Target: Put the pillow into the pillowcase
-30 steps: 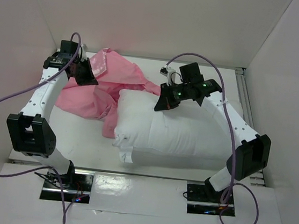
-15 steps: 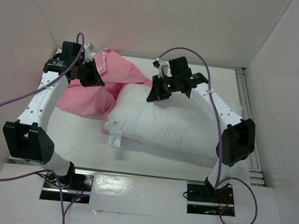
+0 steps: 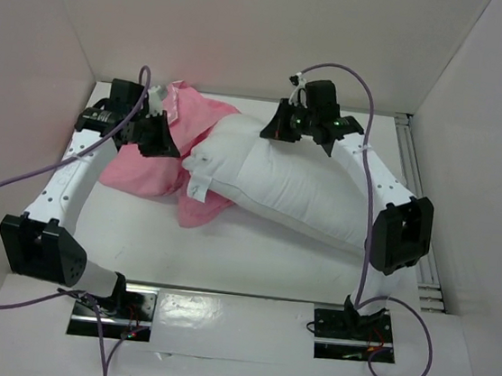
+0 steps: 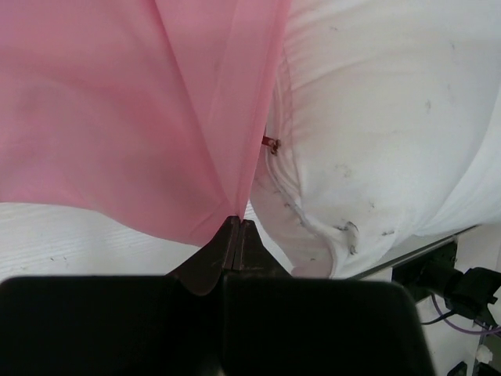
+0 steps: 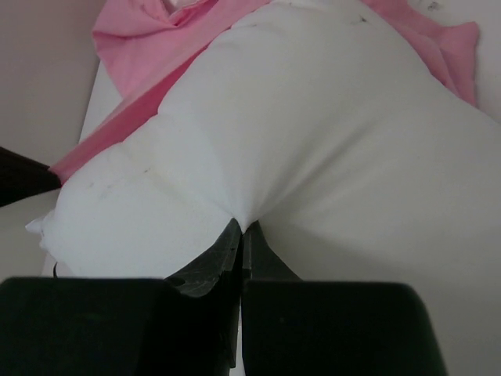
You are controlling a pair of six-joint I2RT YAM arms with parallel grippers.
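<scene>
The white pillow (image 3: 297, 184) lies slantwise from the back middle toward the right front, its left end lifted over the pink pillowcase (image 3: 157, 173). A small tag (image 3: 198, 189) hangs at that left end. My right gripper (image 3: 276, 127) is shut on a pinch of pillow fabric (image 5: 313, 157) at its back edge; the cloth puckers at the closed tips (image 5: 243, 227). My left gripper (image 3: 167, 142) is shut on a fold of the pillowcase (image 4: 117, 117), which stretches away from its closed tips (image 4: 238, 223). The pillow (image 4: 376, 117) lies right beside that fold.
White walls enclose the table on the left, back and right. A metal rail (image 3: 415, 179) runs along the right side. Bare white tabletop (image 3: 136, 238) shows in front of the pillowcase. Purple cables loop from both arms.
The right gripper has dragged the pillow back, tilting it so its left end rides over the pillowcase. The left gripper has shifted slightly right with the pink fabric.
</scene>
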